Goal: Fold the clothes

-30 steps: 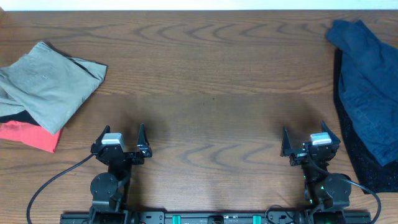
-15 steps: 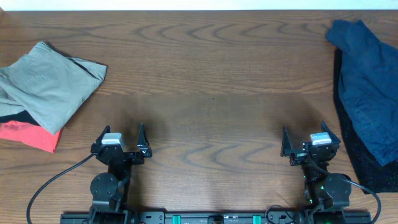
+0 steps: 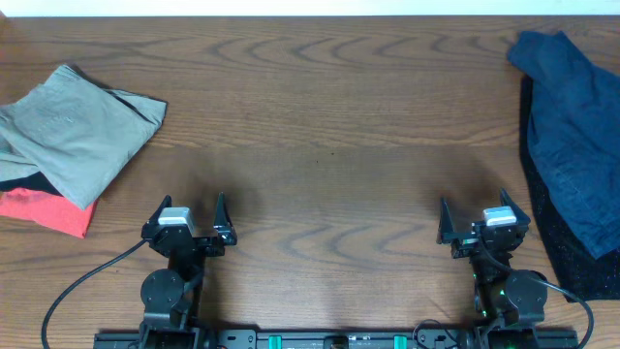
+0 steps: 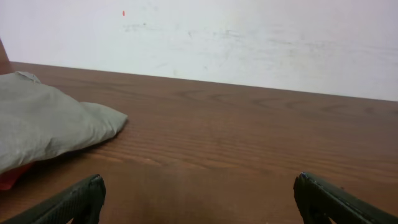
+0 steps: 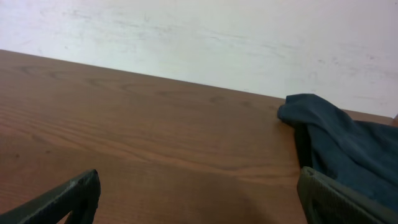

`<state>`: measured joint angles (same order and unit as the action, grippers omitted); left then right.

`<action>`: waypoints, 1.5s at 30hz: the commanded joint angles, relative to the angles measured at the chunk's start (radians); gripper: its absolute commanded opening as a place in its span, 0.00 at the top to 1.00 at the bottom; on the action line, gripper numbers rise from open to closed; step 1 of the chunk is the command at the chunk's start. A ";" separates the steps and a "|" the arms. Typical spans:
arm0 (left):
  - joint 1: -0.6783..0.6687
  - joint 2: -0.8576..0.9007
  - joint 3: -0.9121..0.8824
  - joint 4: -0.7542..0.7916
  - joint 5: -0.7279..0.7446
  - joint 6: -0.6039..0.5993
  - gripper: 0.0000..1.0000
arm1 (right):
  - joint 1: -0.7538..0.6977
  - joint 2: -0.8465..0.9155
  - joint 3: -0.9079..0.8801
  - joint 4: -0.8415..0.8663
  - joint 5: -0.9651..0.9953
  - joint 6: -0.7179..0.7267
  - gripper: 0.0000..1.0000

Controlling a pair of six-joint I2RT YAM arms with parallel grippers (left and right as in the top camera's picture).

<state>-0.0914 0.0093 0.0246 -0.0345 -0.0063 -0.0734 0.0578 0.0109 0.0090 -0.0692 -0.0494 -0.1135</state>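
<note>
A large wrinkled navy-blue garment (image 3: 572,136) lies at the table's right edge; it also shows in the right wrist view (image 5: 348,146). A khaki-grey folded piece (image 3: 73,131) lies at the far left on top of a coral-red piece (image 3: 48,211); the khaki piece also shows in the left wrist view (image 4: 43,124). My left gripper (image 3: 186,215) is open and empty near the front edge, right of the khaki pile; its fingers show in its wrist view (image 4: 199,199). My right gripper (image 3: 482,219) is open and empty, left of the navy garment (image 5: 199,196).
The wooden table (image 3: 329,145) stretches between the two piles. A dark speckled cloth (image 3: 572,262) lies under the navy garment at the right front. A white wall (image 4: 217,37) stands behind the far edge. Cables (image 3: 68,291) run from the arm bases.
</note>
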 commanded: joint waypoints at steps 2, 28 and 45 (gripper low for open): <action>0.006 -0.005 -0.020 -0.036 -0.005 0.013 0.02 | -0.005 -0.004 -0.003 -0.002 -0.004 -0.007 0.01; 0.006 0.130 0.117 -0.055 0.047 -0.047 0.02 | -0.005 0.048 0.121 -0.130 0.039 0.128 0.01; 0.006 0.837 0.715 -0.510 0.052 -0.047 0.02 | -0.047 0.944 0.804 -0.556 0.182 0.105 0.01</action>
<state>-0.0914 0.7933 0.6777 -0.5175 0.0349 -0.1081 0.0277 0.8513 0.7227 -0.6067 0.1020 -0.0048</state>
